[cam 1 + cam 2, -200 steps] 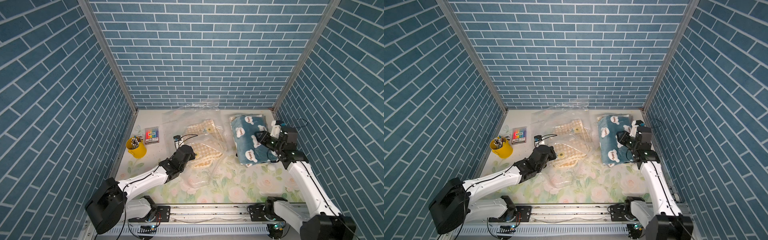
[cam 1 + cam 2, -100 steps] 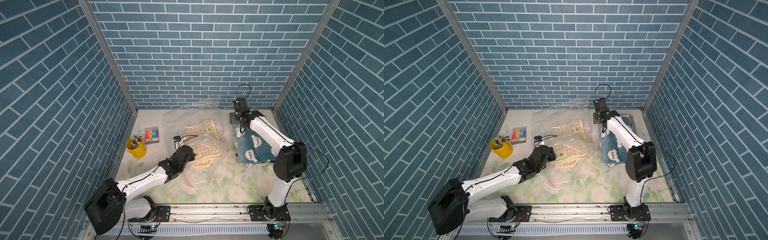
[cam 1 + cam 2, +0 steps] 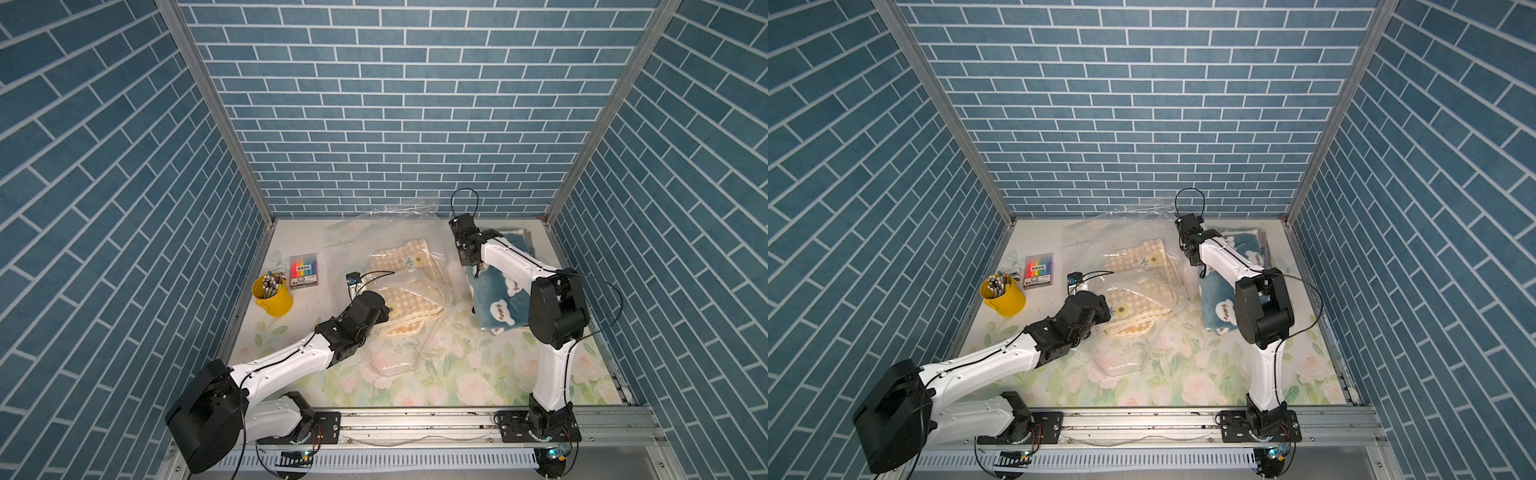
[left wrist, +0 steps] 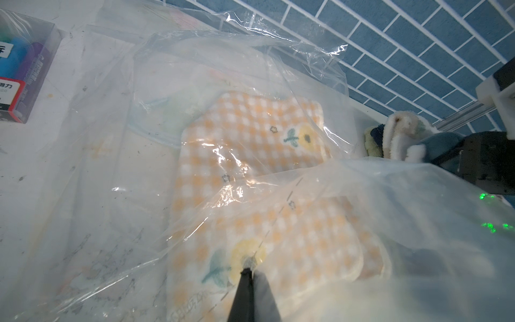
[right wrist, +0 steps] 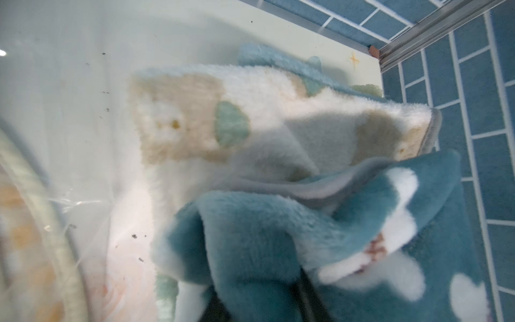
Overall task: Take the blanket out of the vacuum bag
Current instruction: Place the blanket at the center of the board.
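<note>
The vacuum bag (image 3: 374, 232) (image 3: 1096, 241) (image 4: 117, 145) lies crumpled and clear at the table's middle back. A folded orange-checked blanket (image 3: 405, 266) (image 3: 1138, 259) (image 4: 245, 139) shows through its plastic. My left gripper (image 3: 385, 309) (image 3: 1111, 311) (image 4: 249, 271) sits at the bag's near left side, shut on a pinch of the film. To the right, outside the bag, lies a blue cloud-print blanket (image 3: 498, 303) (image 3: 1219, 307) (image 5: 278, 237). My right gripper (image 3: 477, 269) (image 3: 1201, 271) (image 5: 259, 301) is at its far end, shut on a raised fold of it.
A yellow cup of pens (image 3: 272, 293) (image 3: 1003, 297) and a box of markers (image 3: 305, 270) (image 3: 1039, 270) stand at the left. A white and beige fleece (image 5: 223, 111) (image 4: 401, 125) lies under the blue blanket near the back right corner. Brick walls close three sides.
The right arm swung from the front right side to the far end of the blue blanket, then closed on a fold there. The left arm has not moved.
</note>
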